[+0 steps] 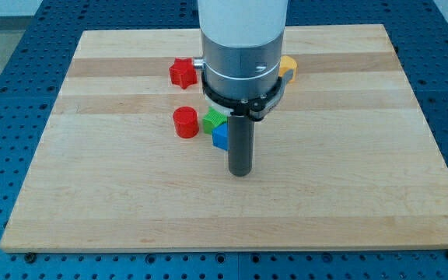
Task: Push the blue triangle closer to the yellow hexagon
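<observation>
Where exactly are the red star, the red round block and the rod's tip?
red star (180,72): camera view, its top face.
red round block (185,122): camera view, its middle.
my tip (241,173): camera view, the rod's very end, below the blue block.

My tip (241,173) stands upright, rod vertical

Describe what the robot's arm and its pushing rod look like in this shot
The arm is a wide white cylinder over a silver metal band, ending in a black collar with small lugs on its sides. From it hangs a straight, dark grey round rod down to my tip, which is flat-ended. No cables or markings show.
</observation>
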`<state>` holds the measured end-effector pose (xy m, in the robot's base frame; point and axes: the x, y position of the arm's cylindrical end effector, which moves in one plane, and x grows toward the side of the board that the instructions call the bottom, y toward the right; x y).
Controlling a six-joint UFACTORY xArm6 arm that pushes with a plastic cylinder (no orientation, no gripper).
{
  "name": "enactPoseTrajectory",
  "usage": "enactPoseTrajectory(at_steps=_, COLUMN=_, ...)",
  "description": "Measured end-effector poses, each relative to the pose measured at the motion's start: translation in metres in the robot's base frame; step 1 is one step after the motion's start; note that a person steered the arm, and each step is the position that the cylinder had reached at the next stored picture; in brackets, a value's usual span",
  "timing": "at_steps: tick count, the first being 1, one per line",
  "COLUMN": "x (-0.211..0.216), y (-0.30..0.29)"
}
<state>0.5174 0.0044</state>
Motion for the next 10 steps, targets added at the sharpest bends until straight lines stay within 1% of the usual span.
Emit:
enactPoseTrajectory(at_steps=2, x=-0.015, y=-0.021)
enactPoseTrajectory(at_steps=4, x=-0.037, y=-0.021)
enactPoseTrajectory(at_steps=8, x=-0.061, y=-0.021)
enactPoseTrajectory(at_steps=9, x=-0.065, y=-0.021)
enactPoseTrajectory(at_steps=10, x=-0.059, y=-0.016)
